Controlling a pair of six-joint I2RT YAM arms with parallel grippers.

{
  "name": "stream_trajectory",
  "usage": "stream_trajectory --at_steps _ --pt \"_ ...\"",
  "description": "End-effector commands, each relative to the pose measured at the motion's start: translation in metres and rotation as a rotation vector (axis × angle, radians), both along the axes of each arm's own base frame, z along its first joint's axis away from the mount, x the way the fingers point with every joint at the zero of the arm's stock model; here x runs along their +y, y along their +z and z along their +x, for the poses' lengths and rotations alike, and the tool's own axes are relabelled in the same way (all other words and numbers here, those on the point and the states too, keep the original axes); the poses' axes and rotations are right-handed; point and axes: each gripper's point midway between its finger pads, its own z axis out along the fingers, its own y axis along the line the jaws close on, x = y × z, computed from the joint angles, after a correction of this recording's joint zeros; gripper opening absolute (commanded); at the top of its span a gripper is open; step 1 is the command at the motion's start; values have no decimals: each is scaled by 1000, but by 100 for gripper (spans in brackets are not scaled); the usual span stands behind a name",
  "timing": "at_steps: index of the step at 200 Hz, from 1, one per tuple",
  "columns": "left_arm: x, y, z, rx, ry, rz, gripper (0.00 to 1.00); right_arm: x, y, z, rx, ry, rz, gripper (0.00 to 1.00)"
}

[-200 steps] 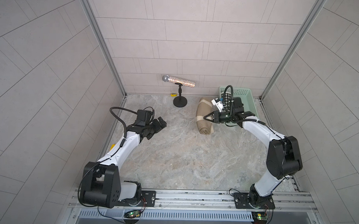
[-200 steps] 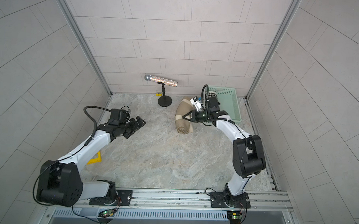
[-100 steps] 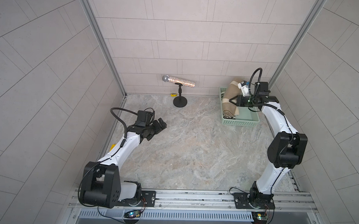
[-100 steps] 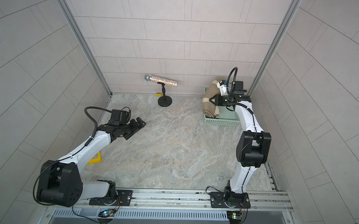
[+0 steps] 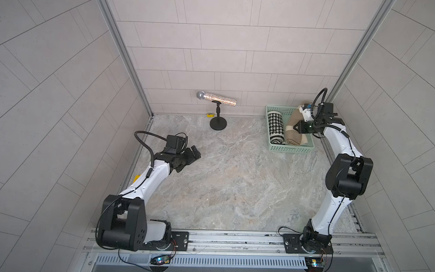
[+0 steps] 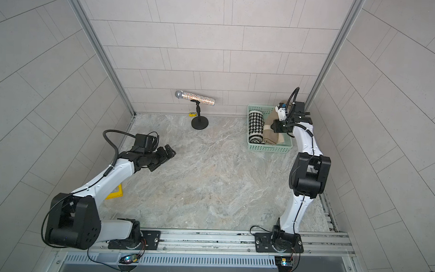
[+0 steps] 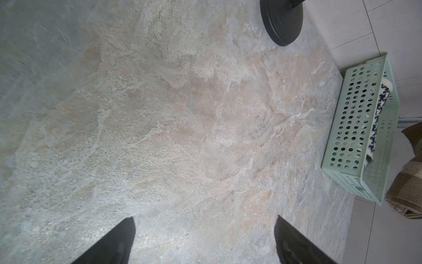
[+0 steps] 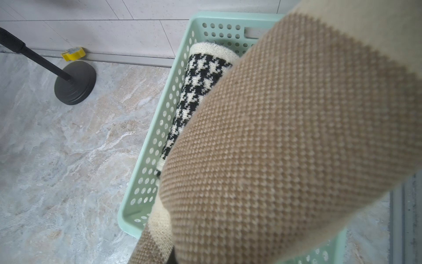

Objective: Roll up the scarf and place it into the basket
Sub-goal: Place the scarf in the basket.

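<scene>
One step likely left, release: rolled scarf [image 5: 295, 134] held above basket [image 5: 290, 150] beside houndstooth roll [image 5: 276, 127], its middle pinched in nearly closed right gripper [image 5: 304, 110]; left gripper [image 5: 188, 158] wide open, empty, well apart from basket.

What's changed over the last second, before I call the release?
The right gripper, shut on the tan scarf, carried it from the table to over the basket, beside the houndstooth roll. Nothing let go. The left gripper, open, the basket and the microphone stand stayed put.
</scene>
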Motion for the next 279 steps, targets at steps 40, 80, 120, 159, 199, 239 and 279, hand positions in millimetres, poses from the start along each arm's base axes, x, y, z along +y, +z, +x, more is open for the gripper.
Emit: stream_trajectory --at_steps 40,80,120,159,199,239,279 --pt "5 -19 -3 50 -7 30 100 -13 0 27 -144 45 -144 0" --pt "6 -19 -1 50 -5 33 100 -4 -40 32 -3 102 -52 0" --pt "8 -23 -2 61 -2 37 100 9 -83 22 233 192 115 0" --pt "7 -22 -1 59 -4 35 100 -28 -100 12 388 23 128 9" --pt "6 -21 -1 55 -8 29 100 -77 -115 -4 482 -205 71 42" --pt "7 -19 -2 51 -8 35 100 -101 -106 -2 428 -329 -21 56" --pt "5 -21 -1 57 -9 28 100 -103 -73 1 290 -373 -35 65"
